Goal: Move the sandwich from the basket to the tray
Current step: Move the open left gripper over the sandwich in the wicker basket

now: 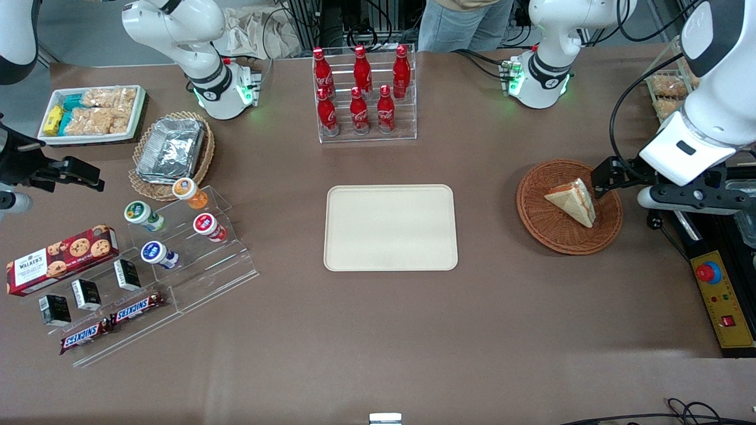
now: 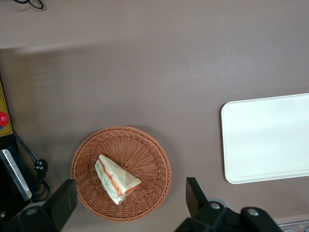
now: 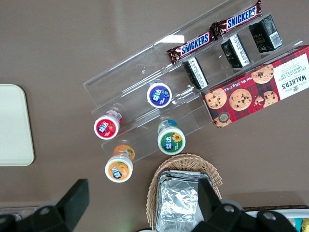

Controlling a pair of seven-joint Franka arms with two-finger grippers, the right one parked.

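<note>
Hovering above basket (image 2: 149, 145), gripper (image 2: 129, 186) (jaws apart)

The tray (image 2: 265, 140) runs off the frame edge, and the gripper (image 2: 130, 203) (fingers spread) shows only partly.

The basket (image 1: 602, 233) is rough woven wicker, the tray (image 1: 391, 228) smooth matt plastic. The sandwich (image 1: 573, 202) looks glossy, perhaps film-wrapped. The gripper (image 2: 130, 200) over the basket has matt black jaws; the surface (image 1: 413, 330) is dull brown.

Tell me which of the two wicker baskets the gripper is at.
The reddish-brown basket holding the sandwich; the open gripper hovers above it. The paler basket holds foil trays, toward the parked arm's end.
</note>
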